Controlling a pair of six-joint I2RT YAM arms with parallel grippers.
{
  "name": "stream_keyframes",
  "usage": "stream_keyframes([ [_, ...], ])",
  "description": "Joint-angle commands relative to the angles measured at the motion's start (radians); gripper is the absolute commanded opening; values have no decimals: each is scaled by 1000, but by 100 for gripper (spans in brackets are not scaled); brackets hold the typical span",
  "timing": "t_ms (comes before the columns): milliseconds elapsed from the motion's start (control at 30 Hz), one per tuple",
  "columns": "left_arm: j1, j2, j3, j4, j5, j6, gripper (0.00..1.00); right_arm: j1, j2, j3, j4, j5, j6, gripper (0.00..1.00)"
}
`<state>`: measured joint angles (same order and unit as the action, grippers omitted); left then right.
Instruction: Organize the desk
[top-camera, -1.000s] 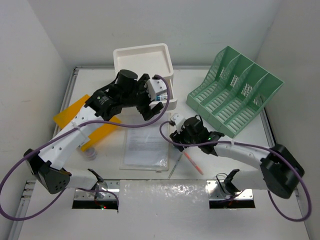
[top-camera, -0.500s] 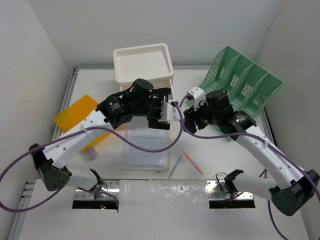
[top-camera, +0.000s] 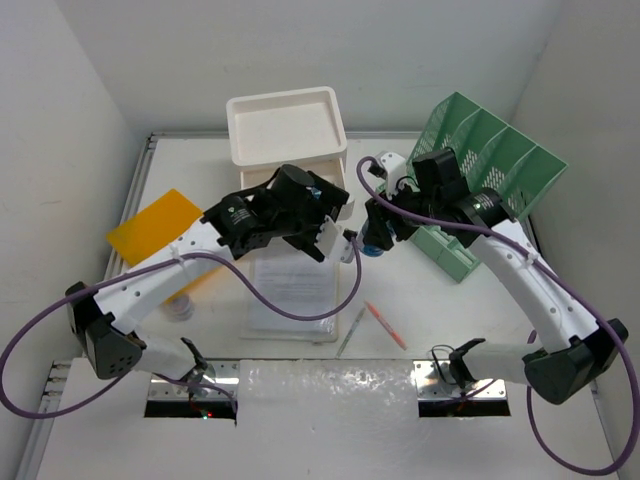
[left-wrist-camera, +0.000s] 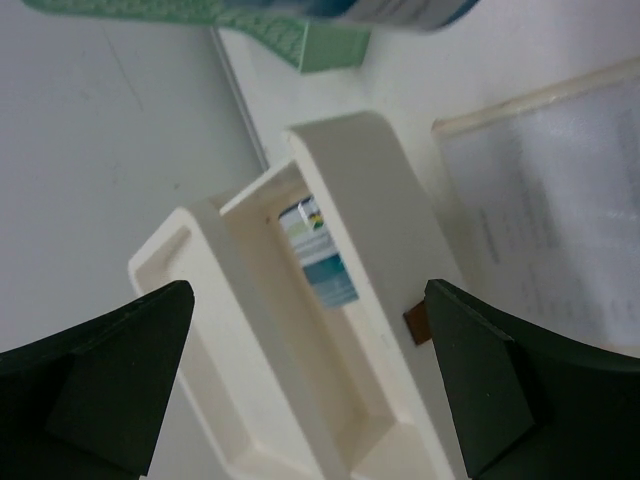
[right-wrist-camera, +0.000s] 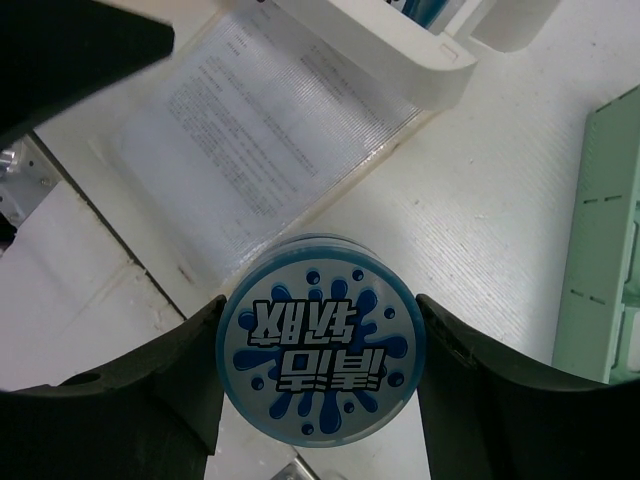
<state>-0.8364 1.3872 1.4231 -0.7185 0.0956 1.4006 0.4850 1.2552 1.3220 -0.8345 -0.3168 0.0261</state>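
The right gripper (right-wrist-camera: 318, 330) has its jaws clamped on a round blue-lidded tub (right-wrist-camera: 316, 365), one finger on each side of it, lid facing the wrist camera. Below the tub lie a sleeved document (right-wrist-camera: 250, 150) and bare white desk (right-wrist-camera: 470, 210). The desk spreads under both arms. Ahead of the jaws is the open drawer (right-wrist-camera: 400, 50), and off to one side the green file rack (right-wrist-camera: 610, 240).

The left gripper (left-wrist-camera: 308, 288) hangs with its jaws wide and nothing between them. It looks at a slant into that drawer (left-wrist-camera: 370, 200), where a small labelled item (left-wrist-camera: 322, 255) lies.

The step in hand looks like stowing the tub in the drawer. The next move calls for handing the tub to the left gripper, which should close on it before the right one lets go. The left arm should come to the tub and take it.
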Motion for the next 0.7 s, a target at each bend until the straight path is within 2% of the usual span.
stream_keyframes([
  [0,2,-79,-21,89,-195,113,100,-10,-8,54,27,-38,-2,0],
  [200,0,-135,-50,120,-168,211,100,-9,-22,59,83,-103,23,0],
  [367,-1,-250,-249,241,-93,515,100,-9,-39,53,101,-166,3,0],
  [433,-1,-296,-282,265,21,581,100,-10,-51,37,126,-194,1,0],
  [500,-6,-292,-273,194,84,613,100,-10,-62,14,167,-251,6,0],
  [667,-30,-260,-282,175,85,640,100,-9,-77,5,192,-304,12,0],
])
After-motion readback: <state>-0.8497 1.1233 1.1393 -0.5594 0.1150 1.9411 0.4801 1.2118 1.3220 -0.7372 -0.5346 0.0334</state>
